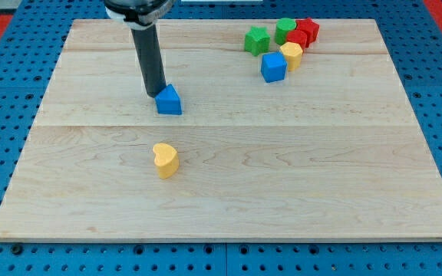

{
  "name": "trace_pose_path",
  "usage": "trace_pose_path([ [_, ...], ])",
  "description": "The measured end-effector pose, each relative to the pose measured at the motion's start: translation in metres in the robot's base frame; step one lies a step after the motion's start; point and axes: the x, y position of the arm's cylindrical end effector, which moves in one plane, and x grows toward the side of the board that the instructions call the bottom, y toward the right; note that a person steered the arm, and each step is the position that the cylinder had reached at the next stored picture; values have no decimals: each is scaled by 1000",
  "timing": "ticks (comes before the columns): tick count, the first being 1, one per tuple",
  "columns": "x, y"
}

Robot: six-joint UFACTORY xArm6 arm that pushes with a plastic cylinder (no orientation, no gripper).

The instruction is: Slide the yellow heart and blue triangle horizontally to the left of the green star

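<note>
- Camera view shows a wooden board (229,192) with little blocks on it and one dark rod coming down from the view's top.
- This arm has no gripper at all, so nothing can open or close. It only pushes with the tip (156,94) of the rod.
- That tip sits right against the blue triangle (169,100), on its upper left side. They look like they touch.
- Lower down, the yellow heart (165,159) sits by itself, well apart from the tip, near the middle of the board.
- Up in the top right part is the green star (257,40). Just beside it are a green block (285,31), two red blocks (307,29) (297,38), a yellow block (291,55) and a blue cube (273,67), all bunched up.
- Both the triangle and the heart are already on the left of the star, so that part looks done.
- But neither one is level with it. The triangle sits a bit lower than the star, and the heart sits much lower.
- So I think both still need a push toward the view's top, the heart most of all, to line up in a row with the star.
</note>
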Motion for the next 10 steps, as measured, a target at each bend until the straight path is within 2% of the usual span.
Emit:
trace_pose_path([
  [1, 1, 1],
  [4, -9, 54],
  [5, 0, 77],
  [6, 41, 105],
  [7, 78, 104],
  [8, 79, 72],
  [10, 87, 46],
])
